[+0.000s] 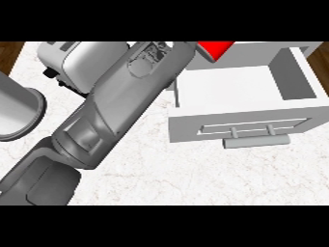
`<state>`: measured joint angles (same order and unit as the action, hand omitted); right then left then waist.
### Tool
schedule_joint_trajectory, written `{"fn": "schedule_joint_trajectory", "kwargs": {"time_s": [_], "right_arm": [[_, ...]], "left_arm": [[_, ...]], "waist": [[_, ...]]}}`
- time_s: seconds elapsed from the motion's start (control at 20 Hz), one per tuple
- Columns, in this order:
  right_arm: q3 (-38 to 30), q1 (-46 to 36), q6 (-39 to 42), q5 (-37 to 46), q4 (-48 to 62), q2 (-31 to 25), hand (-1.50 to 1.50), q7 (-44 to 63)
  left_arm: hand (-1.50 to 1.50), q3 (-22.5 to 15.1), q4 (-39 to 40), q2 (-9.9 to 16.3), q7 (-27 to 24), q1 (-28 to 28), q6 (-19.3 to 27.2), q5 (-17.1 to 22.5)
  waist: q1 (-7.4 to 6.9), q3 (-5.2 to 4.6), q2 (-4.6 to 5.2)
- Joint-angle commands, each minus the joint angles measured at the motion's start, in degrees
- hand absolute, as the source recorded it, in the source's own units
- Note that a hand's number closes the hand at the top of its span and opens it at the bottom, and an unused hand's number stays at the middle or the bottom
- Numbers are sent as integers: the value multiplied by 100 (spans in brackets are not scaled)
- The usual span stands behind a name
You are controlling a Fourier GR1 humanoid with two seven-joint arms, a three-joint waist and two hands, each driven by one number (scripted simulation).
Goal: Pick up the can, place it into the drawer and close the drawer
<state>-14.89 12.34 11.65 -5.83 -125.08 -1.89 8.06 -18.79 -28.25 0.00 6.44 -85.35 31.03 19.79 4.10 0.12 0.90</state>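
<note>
Head view: a grey forearm (117,101) is seen stretched diagonally from the lower left up toward the top centre, across a white marbled bench (195,178). Which arm it is cannot be settled from this view alone. Its wrist end reaches the top edge beside a white open drawer (231,87), and the hand itself is not shown, so whether it is wide or narrow cannot be told. The drawer is pulled out, its pale interior exposed and appearing empty; a flat bar handle (252,130) is carried on its front panel. A bright red shape (215,48) is glimpsed at the top edge, just behind the drawer's back wall and just beside the forearm's end; this appears to be the can, held tilted in the hand. A silver rounded toaster-like appliance (74,60) is partly hidden under the forearm at upper left, and a grey cylindrical container (6,111) lies at the left edge.

Judged from this, no can is placed in the drawer yet, and the drawer is not closed. The can appears to be grasped already; placing and closing appear to be left.
</note>
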Motion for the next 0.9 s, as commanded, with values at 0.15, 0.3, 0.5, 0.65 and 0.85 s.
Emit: {"fn": "schedule_joint_trajectory", "kwargs": {"time_s": [0.15, 0.3, 0.5, 0.65, 0.85], "right_arm": [[-25, -227, -44, 58, 219, -34, -150, -56], [18, -337, -41, 129, 408, -39, -150, -118], [113, -259, -65, 192, 250, 34, -150, -104], [-99, -737, -121, 23, 476, -194, -150, 152], [160, -742, -131, 156, 297, -80, -150, 133]], "left_arm": [[150, -568, 374, 0, -311, -72, 315, 352], [150, -963, 288, 0, -305, 99, 529, 514], [150, -1005, 588, 0, -535, -1, 529, 560], [150, -1210, 613, 0, -761, 322, 511, 667], [150, -1403, 807, 0, -805, 197, 622, 659]], "waist": [[102, 3, 19], [156, 6, 31], [175, 4, 40], [247, 5, 84], [304, 5, 101]]}}
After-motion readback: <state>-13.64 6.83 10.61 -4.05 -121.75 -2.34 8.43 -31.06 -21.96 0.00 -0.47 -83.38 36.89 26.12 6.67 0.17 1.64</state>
